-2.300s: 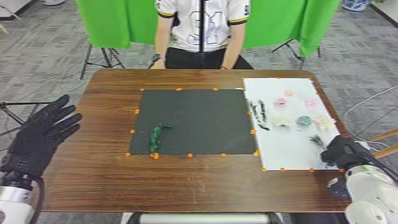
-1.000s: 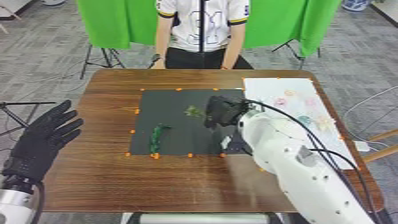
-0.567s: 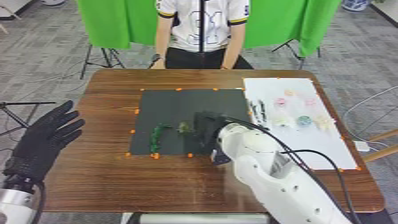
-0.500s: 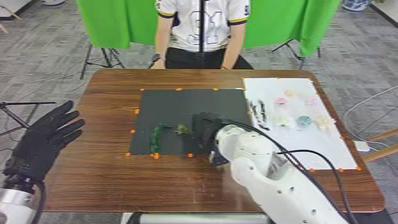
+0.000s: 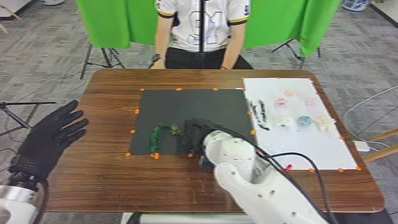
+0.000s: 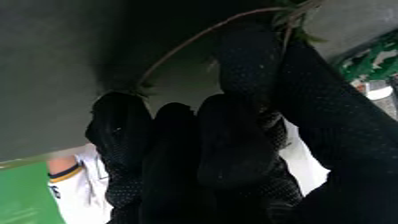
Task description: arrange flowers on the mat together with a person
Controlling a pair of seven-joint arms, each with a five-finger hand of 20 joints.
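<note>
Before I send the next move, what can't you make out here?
- Head view: sprig's far end, behind the right hand.
- Head view: the mat under that hand, covered by it.
- Right wrist view: rest of the green strand, cut off by the edge.
- Head view: flowers' petals, too small.

- No text, label, brand or sign can be read.
</note>
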